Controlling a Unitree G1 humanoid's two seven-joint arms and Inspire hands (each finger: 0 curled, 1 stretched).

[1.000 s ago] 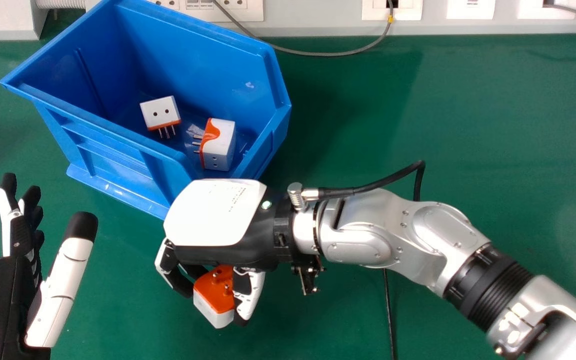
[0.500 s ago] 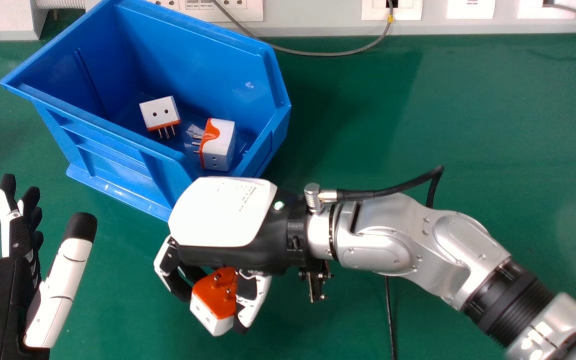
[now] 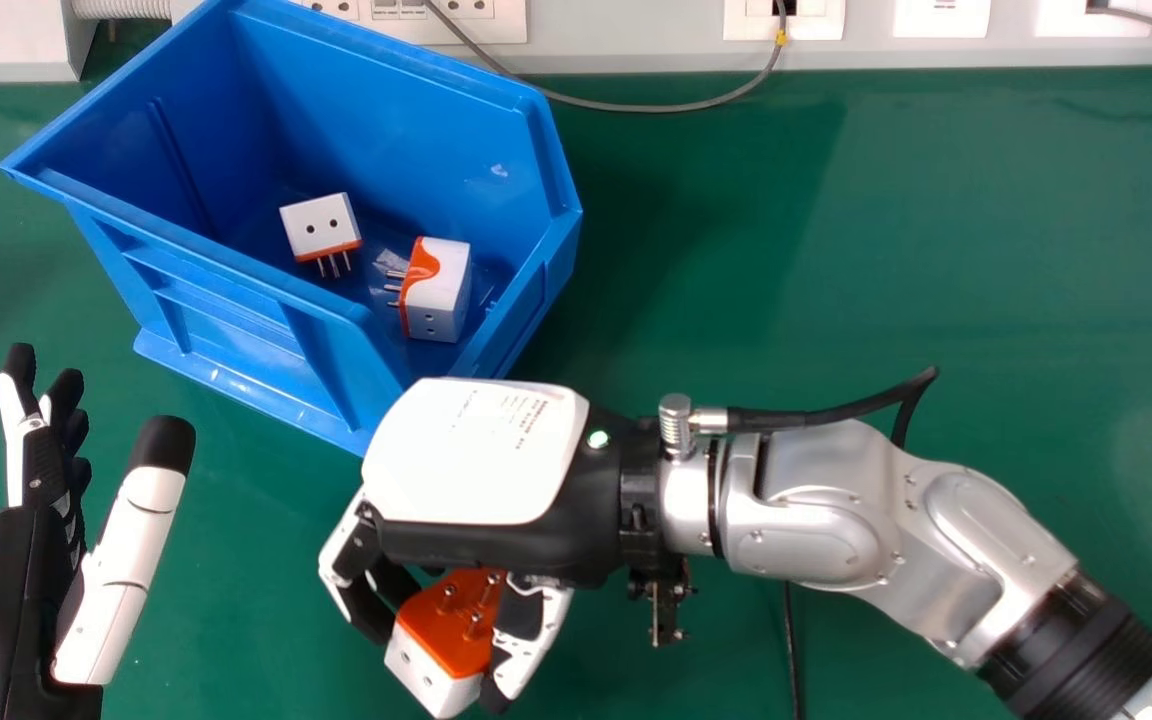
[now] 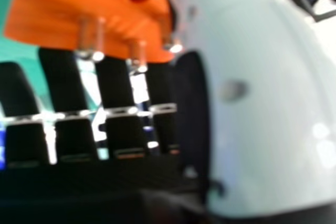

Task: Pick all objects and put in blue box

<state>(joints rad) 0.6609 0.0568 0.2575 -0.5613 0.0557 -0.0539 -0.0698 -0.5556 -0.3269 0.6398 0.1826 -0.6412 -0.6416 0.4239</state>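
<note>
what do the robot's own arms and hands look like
The right hand has a white shell with fine print over a black body, a small green light and black and white fingers; a black cable meets its jointed silver forearm, which has a black ribbed band. The left hand is black and white too, with dark tips.

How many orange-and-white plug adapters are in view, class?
3: one adapter and, right of it, another in the blue box; a third in the right hand. The right arm might hide more.
</note>
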